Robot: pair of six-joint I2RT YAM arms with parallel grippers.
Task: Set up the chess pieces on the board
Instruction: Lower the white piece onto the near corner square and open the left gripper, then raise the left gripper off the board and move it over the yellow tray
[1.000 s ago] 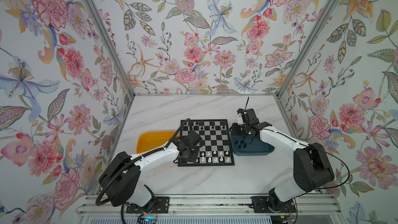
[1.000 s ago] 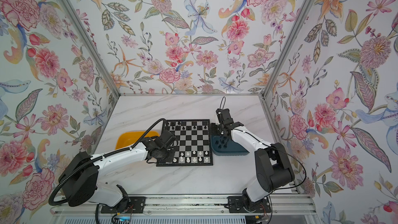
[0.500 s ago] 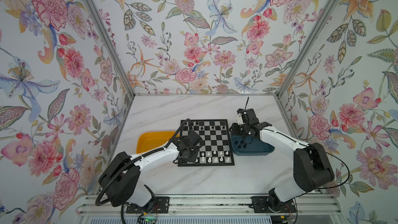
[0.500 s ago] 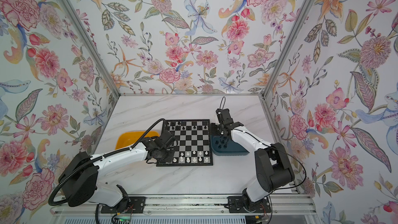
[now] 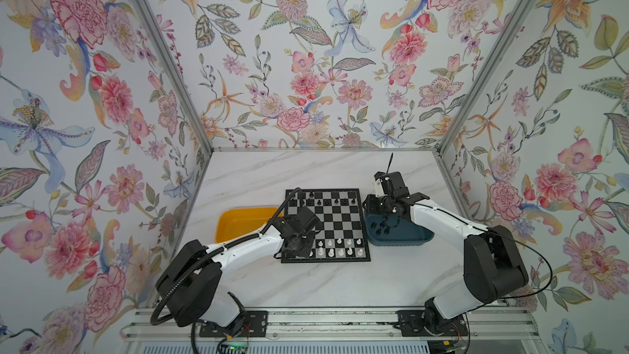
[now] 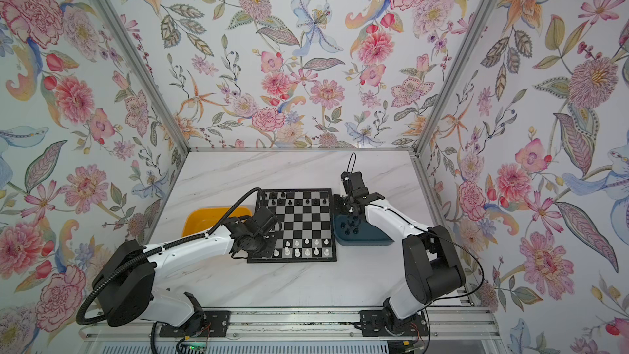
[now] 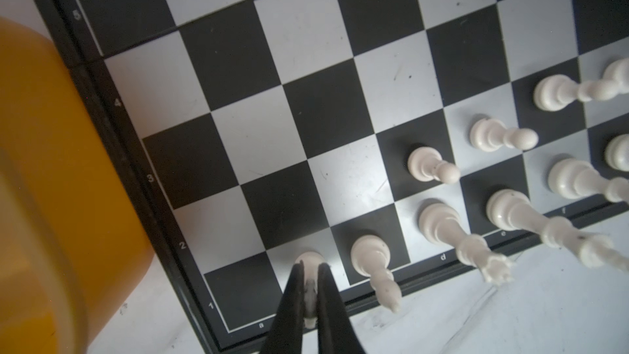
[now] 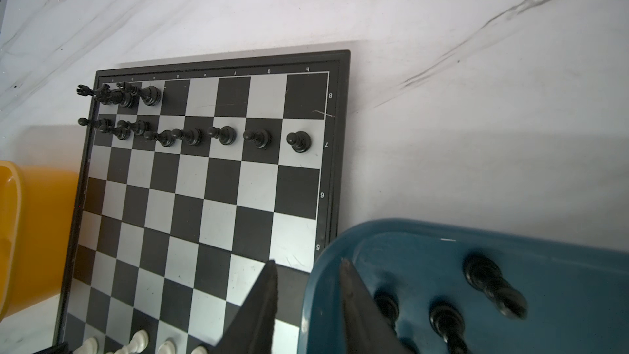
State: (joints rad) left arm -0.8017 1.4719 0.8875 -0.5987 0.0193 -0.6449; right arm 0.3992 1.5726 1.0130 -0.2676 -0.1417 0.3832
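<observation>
At the near left corner of the board (image 5: 337, 219), my left fingers (image 7: 292, 301) pinch a white piece (image 7: 308, 262) over the grey square next to the corner one. More white pieces (image 7: 432, 165) stand beside it in the two near rows. My right fingers (image 8: 262, 301) are spread and hold nothing, one over the board's edge and one over the dark blue tray (image 8: 510, 250), where black pieces (image 8: 490, 284) sit. Black pawns (image 8: 224, 134) line a far row. The yellow tray (image 5: 238, 223) sits just beside the board on the table (image 5: 323, 171).
</observation>
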